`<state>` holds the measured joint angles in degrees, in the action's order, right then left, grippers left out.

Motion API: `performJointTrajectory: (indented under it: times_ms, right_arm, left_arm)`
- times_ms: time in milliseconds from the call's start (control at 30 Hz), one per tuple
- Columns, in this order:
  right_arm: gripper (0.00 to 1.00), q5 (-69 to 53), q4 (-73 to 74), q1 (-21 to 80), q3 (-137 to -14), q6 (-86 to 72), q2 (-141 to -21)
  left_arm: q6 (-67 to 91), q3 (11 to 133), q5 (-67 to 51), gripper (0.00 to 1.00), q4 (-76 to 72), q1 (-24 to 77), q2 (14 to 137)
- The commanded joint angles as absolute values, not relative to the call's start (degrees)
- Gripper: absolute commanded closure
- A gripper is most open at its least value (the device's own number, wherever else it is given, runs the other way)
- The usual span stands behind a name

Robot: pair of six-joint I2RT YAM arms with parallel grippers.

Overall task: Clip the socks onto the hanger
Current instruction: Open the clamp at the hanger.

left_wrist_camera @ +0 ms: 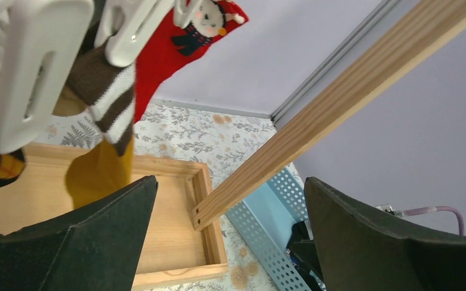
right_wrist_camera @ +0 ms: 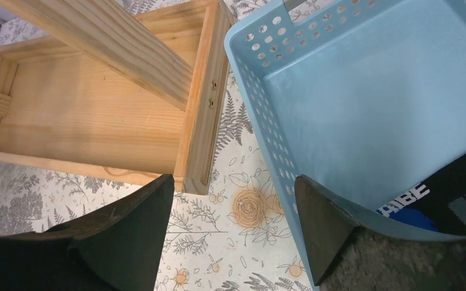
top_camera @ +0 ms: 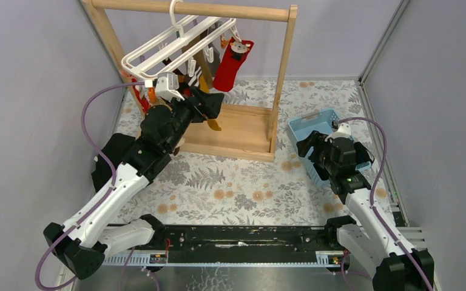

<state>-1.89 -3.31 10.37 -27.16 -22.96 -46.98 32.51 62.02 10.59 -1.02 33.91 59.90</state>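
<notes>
The white hanger (top_camera: 176,45) hangs by its hook from the wooden rail. Clipped to it are a red sock with a snowman patch (top_camera: 233,63) (left_wrist_camera: 170,48), a brown-white striped sock (left_wrist_camera: 106,100) and a mustard yellow sock (left_wrist_camera: 100,173). A large white clip (left_wrist_camera: 21,73) is close at the upper left in the left wrist view. My left gripper (top_camera: 217,104) (left_wrist_camera: 230,182) is open and empty, just below the hanging socks. My right gripper (top_camera: 303,150) (right_wrist_camera: 233,182) is open and empty over the left wall of the blue basket (right_wrist_camera: 364,91). A black sock with blue (right_wrist_camera: 455,200) lies in that basket.
The wooden rack (top_camera: 288,66) has two posts, a round top rail and a tray-like base (top_camera: 243,130) (right_wrist_camera: 97,115). The blue perforated basket (top_camera: 315,124) stands right of the base. A floral cloth (top_camera: 230,182) covers the table. Grey walls close in on both sides.
</notes>
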Motion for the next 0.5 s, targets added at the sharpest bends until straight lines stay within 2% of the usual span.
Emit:
performJointTrajectory:
  times_ms: [0, 467]
  right_arm:
    - [0.2, -4.55, -5.78, 9.74, -28.74, -23.2, -47.95]
    - [0.2, -4.09, -5.98, 9.23, -28.11, -23.24, -47.45]
  left_arm:
    - [33.76, 62.89, 13.88, 0.01, 2.19, 34.37, 59.86]
    - [32.26, 62.8, 13.41, 0.01, 0.21, 34.45, 62.44]
